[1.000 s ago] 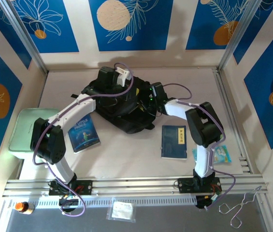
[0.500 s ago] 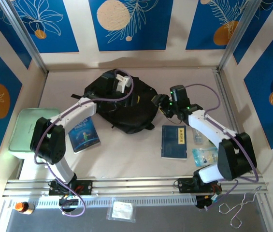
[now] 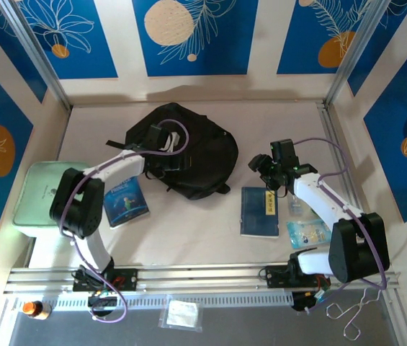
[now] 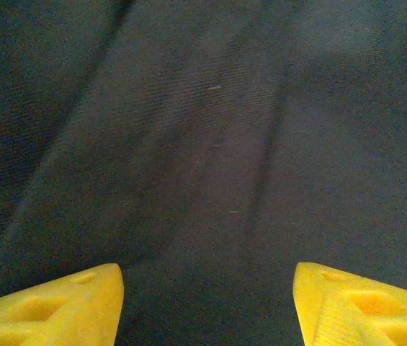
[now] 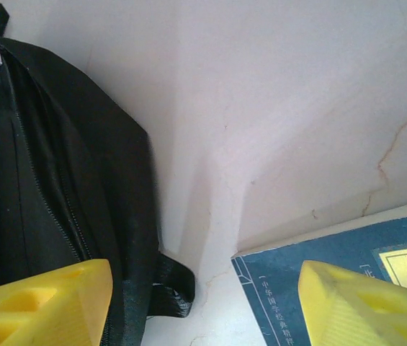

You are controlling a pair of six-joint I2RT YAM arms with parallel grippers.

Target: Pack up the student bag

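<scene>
Student bag [image 3: 199, 155] lies flat on bench [image 3: 189, 238], toward 12 o'clock of centre. Left jaws released, spread over the bag's black fabric near its middle, nothing between them. Right jaws released and empty, over bare bench between bag and dark blue book [image 3: 259, 211] at bag's 4 o'clock. Second book [image 3: 125, 202] at bag's 8 o'clock.

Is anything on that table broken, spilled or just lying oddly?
Nothing is spilled. One flaw: a thin brownish crack runs across the white tabletop, just beyond the far edge of the blue book. The large black fabric backpack lies slumped flat, which looks normal for a soft bag.
</scene>
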